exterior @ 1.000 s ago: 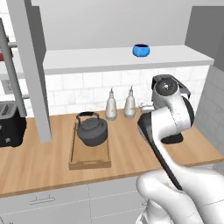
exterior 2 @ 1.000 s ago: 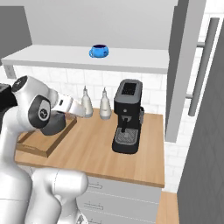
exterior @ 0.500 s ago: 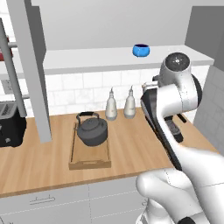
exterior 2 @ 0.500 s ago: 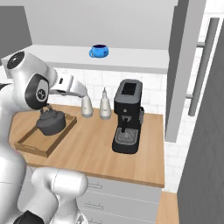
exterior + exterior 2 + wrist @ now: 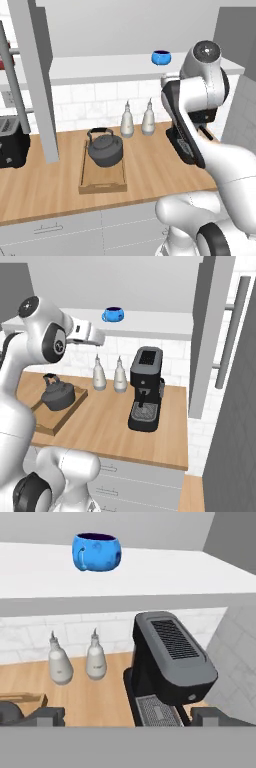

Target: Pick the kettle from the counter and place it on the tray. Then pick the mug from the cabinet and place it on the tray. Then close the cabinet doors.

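Note:
The blue mug [image 5: 96, 551] stands on the pale shelf of the open cabinet [image 5: 100, 67], also visible as the mug [image 5: 114, 314]. My gripper [image 5: 129, 717] is open and holds nothing. It hangs in front of the shelf edge, roughly level with and to the right of the mug, gripper [image 5: 100, 340]. The dark kettle [image 5: 105, 149] sits upright in the wooden tray [image 5: 102, 186] on the counter [image 5: 150, 170]. The cabinet doors stand open: one door [image 5: 32, 75] at the left, the other door [image 5: 210, 331] at the right with its bar handle [image 5: 232, 331].
A black coffee machine [image 5: 145, 388] stands on the counter under the shelf, right of two pale bottles [image 5: 99, 373] [image 5: 120, 375]. A dark toaster [image 5: 10, 142] sits at the far left. The tiled wall runs behind them.
The arm has lifted the open hand from just above the counter near the tray up to shelf height. The kettle has stayed in the tray and the mug has not moved.

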{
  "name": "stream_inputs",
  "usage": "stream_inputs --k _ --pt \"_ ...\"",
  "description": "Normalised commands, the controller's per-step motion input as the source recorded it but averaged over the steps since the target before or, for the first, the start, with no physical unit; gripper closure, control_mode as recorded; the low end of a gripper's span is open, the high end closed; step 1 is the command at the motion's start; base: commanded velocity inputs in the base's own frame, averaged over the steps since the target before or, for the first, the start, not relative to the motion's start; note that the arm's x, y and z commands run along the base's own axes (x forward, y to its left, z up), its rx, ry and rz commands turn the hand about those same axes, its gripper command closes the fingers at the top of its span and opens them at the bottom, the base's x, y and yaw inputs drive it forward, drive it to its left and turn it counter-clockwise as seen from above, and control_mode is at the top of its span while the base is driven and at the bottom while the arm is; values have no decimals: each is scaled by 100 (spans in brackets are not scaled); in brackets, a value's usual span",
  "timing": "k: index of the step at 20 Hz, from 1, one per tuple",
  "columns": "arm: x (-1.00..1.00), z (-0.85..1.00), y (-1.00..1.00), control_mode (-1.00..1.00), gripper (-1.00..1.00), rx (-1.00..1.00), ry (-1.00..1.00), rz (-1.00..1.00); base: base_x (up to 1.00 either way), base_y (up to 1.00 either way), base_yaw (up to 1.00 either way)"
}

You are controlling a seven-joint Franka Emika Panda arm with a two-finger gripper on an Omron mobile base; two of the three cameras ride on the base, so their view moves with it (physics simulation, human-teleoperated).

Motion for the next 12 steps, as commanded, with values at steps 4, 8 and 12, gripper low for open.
stream_inputs --k 4,8,12 --pt "46 24 8 -100 -100 0 -1 -5 0 0 0" --pt "38 33 17 -100 -100 0 0 -3 0 0 0" --pt "21 42 14 -100 -100 0 0 -2 0 0 0"
